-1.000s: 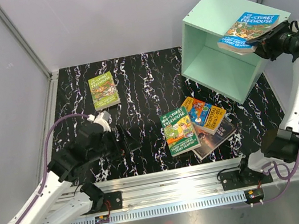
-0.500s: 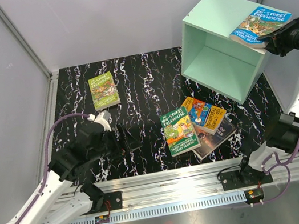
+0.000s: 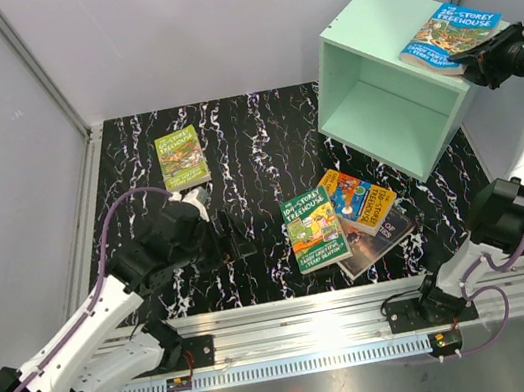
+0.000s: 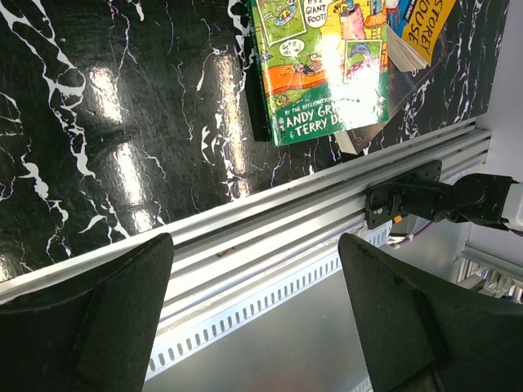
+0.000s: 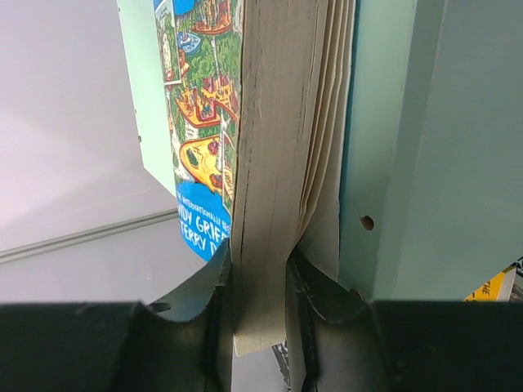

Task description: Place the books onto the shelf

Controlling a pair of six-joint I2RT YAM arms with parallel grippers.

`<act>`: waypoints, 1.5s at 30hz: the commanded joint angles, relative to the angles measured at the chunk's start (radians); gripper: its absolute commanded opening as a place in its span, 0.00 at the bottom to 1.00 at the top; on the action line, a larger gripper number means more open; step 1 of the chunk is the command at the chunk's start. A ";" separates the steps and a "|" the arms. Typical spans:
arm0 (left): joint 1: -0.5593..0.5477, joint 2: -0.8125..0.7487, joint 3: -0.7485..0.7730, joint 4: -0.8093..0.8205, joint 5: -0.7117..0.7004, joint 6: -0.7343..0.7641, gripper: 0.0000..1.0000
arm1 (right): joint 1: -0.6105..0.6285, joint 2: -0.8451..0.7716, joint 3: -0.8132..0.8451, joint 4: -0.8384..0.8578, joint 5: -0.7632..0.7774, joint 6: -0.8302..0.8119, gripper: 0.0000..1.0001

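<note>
Since a second ago the right gripper (image 3: 485,65), clenched on the blue book (image 3: 449,33), has carried it rightward. It now lies against the outer top of the shelf (image 3: 377,99), whose opening is clear. The left gripper (image 3: 238,246), jaws wide, has come nearer to the pile of three books (image 3: 348,223). The lime-green book (image 3: 181,158) lies well apart.

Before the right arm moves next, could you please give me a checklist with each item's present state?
1. Grip: right gripper shut on the blue book, ok.
2. Placement: blue book inside the shelf, not ok; it lies over the top panel.
3. Contact with that panel: yes.
4. Pages: splayed, not ok.
5. Other arm: left gripper open, empty, ok.
</note>
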 commanded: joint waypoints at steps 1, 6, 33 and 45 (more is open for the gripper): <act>0.000 0.014 0.060 0.054 -0.010 0.037 0.85 | -0.005 0.052 -0.004 -0.086 0.118 -0.108 0.09; 0.003 0.047 0.083 0.054 -0.006 0.063 0.85 | -0.005 0.037 -0.010 -0.115 0.166 -0.131 0.45; 0.018 0.232 0.058 0.191 0.193 0.143 0.87 | 0.040 -0.424 -0.336 -0.327 0.653 -0.112 1.00; 0.018 0.465 0.006 0.342 0.288 0.163 0.87 | 0.087 -1.090 -1.034 -0.262 0.225 -0.035 1.00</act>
